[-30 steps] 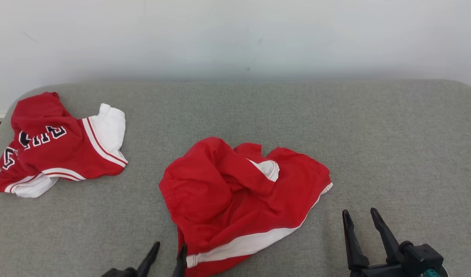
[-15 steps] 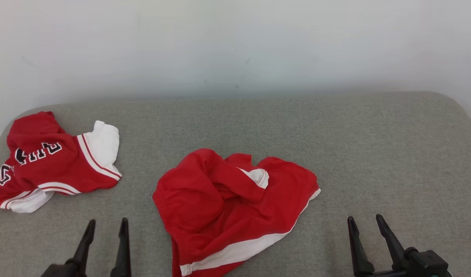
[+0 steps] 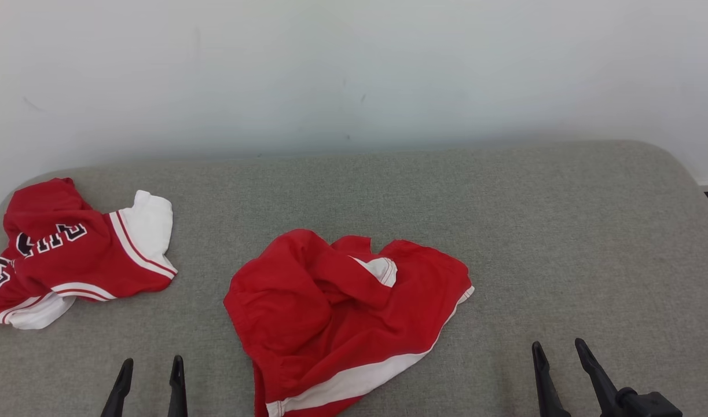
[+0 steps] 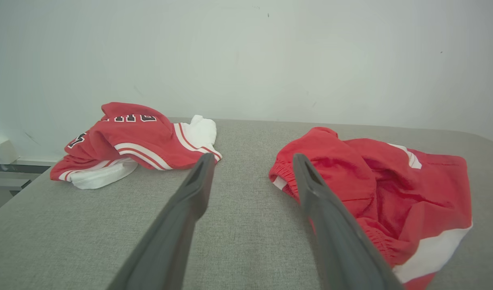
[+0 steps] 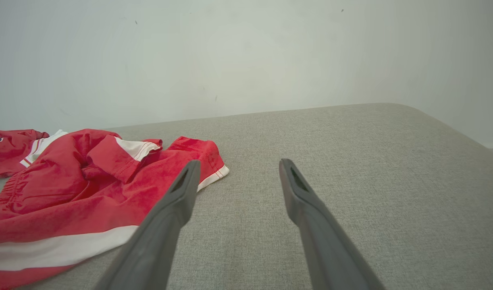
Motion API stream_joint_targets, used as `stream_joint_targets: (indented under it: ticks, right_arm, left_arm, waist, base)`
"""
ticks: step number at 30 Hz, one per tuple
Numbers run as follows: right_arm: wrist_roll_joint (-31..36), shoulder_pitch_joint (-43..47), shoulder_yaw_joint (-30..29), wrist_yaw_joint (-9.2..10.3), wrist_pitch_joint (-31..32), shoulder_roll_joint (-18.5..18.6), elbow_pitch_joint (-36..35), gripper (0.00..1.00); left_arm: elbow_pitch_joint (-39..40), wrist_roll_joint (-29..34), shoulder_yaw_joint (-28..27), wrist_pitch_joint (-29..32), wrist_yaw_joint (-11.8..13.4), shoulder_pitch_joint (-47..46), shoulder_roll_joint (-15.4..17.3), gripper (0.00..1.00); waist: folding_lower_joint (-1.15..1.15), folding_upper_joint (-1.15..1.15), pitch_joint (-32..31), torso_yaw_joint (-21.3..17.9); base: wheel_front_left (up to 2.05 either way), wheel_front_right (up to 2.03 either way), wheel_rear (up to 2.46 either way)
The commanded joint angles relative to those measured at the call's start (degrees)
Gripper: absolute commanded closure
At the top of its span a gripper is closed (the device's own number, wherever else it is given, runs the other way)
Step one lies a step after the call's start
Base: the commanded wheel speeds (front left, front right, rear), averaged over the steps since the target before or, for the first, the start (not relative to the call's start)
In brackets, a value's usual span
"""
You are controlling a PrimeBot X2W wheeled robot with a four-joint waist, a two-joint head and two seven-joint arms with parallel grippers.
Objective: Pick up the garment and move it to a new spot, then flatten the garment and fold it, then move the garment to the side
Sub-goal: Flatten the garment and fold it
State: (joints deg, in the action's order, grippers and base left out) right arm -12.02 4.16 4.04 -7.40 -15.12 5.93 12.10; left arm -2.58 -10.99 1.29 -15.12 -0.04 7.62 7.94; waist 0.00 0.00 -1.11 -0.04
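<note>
Crumpled red shorts with a white stripe [image 3: 342, 313] lie in a heap at the middle front of the grey padded surface, also seen from the left wrist [image 4: 375, 189] and from the right wrist [image 5: 69, 189]. My left gripper [image 3: 151, 369] is open at the lower left, left of the shorts and apart from them, with nothing between its fingers [image 4: 250, 161]. My right gripper [image 3: 559, 353] is open at the lower right, well right of the shorts, holding nothing [image 5: 238, 167].
A second crumpled garment, a red and white jersey with dark letters [image 3: 70, 255], lies at the far left edge of the grey surface [image 3: 562, 231]. A white wall [image 3: 354, 69] rises behind. The surface's rounded right corner lies at the far right.
The left gripper has moved left, away from the shorts. The head camera has tilted up, shifting the whole scene down. The right gripper has sunk lower in view.
</note>
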Motion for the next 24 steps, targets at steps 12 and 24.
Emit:
stream_joint_targets:
  ticks: [12, 24]
  right_arm:
    - [0.4, -1.4, -0.4, -0.18, 0.1, 0.6, 1.1, 0.00]
    - [-0.5, -12.1, 3.1, -0.18, 1.2, 5.7, 10.1, 0.00]
  left_arm:
    - [-1.2, 1.0, 0.8, 0.0, -3.4, 0.0, -1.7, 0.00]
    - [-9.1, 0.9, 12.7, 0.0, -7.0, -3.0, -2.9, 0.00]
  waist:
    - [0.00, 0.00, 0.1, 1.4]
    - [0.00, 0.00, 3.2, 3.9]
  base:
    - [0.00, 0.00, 0.00]
    - [0.00, 0.00, 0.00]
